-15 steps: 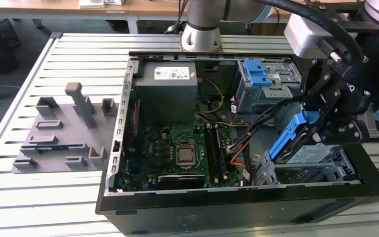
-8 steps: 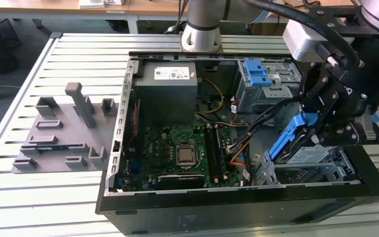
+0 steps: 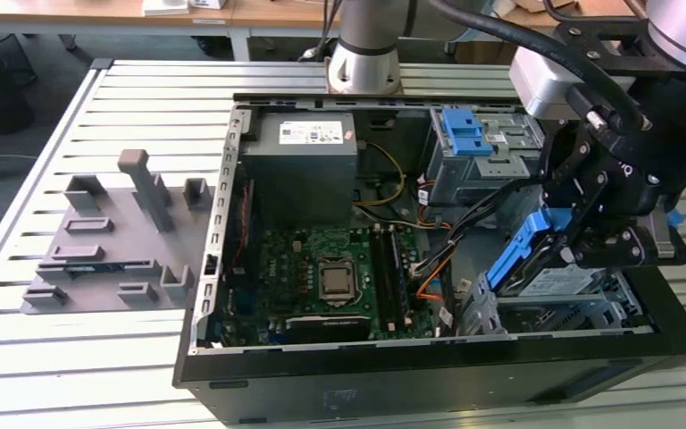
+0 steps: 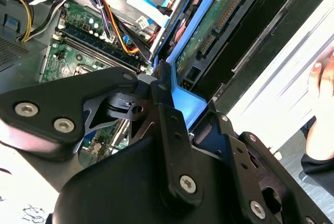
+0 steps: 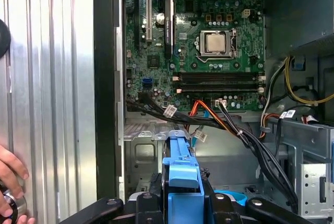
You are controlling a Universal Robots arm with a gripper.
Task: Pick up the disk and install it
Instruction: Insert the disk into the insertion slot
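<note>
Near the table (image 3: 140, 107) edge on the exterior view's left sits a grey plastic stand (image 3: 117, 237) with little posts. Beside it, in the middle of the table, lies a big black computer case (image 3: 439, 384) with its side off. Inside, by the far edge of the case, is a grey box (image 3: 301, 165). Closer to the near edge is the green board (image 3: 325, 273), with coloured wires (image 3: 432, 268) next to it. At the far corner of the case is a blue latch (image 3: 468, 134). At the near corner of the case, on the exterior view's right, the gripper (image 3: 599, 246) is clamped on the disk (image 3: 556, 281). The disk is not flat. It is tipped up steeply, so its long side runs from low by the metal bay (image 3: 557, 317) to high by the gripper. Its label side faces sideways, and one blue rail (image 3: 516, 255) faces the green board. In the first wrist view the black fingers (image 5: 143, 205) squeeze the disk's blue part from both sides. I cannot tell if the low end touches the bay. A person's hand (image 5: 11, 182) shows at the edge of the wrist views.
</note>
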